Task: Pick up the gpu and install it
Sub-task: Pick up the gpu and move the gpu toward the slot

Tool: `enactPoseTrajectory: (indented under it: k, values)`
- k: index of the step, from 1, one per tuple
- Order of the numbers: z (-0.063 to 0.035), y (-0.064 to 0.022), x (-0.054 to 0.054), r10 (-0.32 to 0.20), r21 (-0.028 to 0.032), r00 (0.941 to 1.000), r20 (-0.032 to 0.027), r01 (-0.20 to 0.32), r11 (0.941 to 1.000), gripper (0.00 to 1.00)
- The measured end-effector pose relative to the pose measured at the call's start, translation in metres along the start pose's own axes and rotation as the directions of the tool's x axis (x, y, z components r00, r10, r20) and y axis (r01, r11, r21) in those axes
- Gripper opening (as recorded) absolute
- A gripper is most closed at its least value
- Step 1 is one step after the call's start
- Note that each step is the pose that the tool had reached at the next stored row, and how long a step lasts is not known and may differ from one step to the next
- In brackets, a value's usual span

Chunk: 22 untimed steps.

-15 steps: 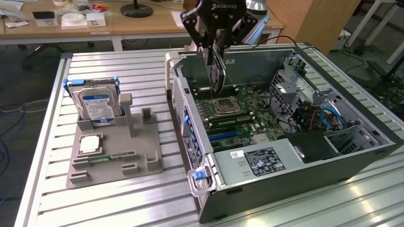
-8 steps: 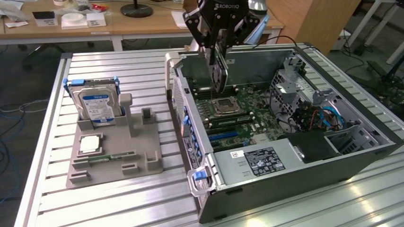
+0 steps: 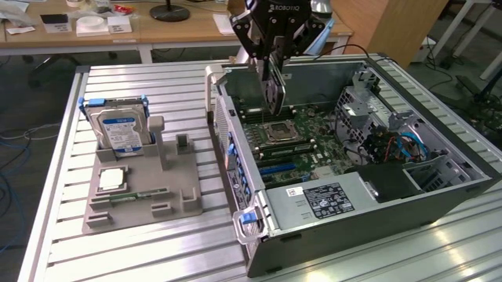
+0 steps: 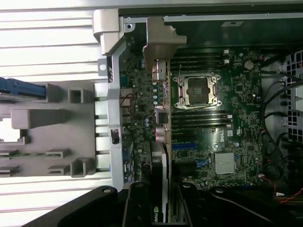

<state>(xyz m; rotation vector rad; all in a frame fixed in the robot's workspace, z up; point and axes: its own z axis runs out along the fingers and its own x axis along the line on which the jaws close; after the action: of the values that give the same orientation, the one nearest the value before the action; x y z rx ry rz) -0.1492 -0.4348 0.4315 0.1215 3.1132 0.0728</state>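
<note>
— Over the open computer case (image 3: 368,235), see it? The gripper (image 3: 276,59) has its jaws pinched narrow on the gpu (image 3: 274,88). The card is held on edge, hanging straight down from the fingers.

— Where is the card against the board?

— Inside the case walls, above the motherboard (image 3: 314,153). Its lower end is near the CPU socket (image 3: 278,132), towards the exterior view's left of it. (Whether it touches the board, I can't tell from where I stand.)

— And from the wrist camera?

— There the gpu (image 4: 162,161) shows edge-on, a slim dark strip. Its metal bracket (image 4: 161,42) is close to one case wall, and black fingers (image 4: 137,203) sit on either side of the strip. The CPU socket (image 4: 196,90) lies just beside it, and there's a finned heat sink (image 4: 223,162) on the same board.

— And the table?

— On the slatted aluminium table (image 3: 157,82) a grey fixture (image 3: 145,205) sits beside the case, at the exterior view's left. A hard drive (image 3: 121,129) with a blue-white label stands upright in it. A green memory stick (image 3: 129,197) lies in a slot nearer the fixture's front.
</note>
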Motion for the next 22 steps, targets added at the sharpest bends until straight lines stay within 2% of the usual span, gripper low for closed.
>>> enactPoseTrajectory:
  k: [22]
  values:
    - [0.0002, 0.0005, -0.0060, 0.000, -0.0001, 1.0000, 0.0000, 0.000, 1.0000, 0.27]
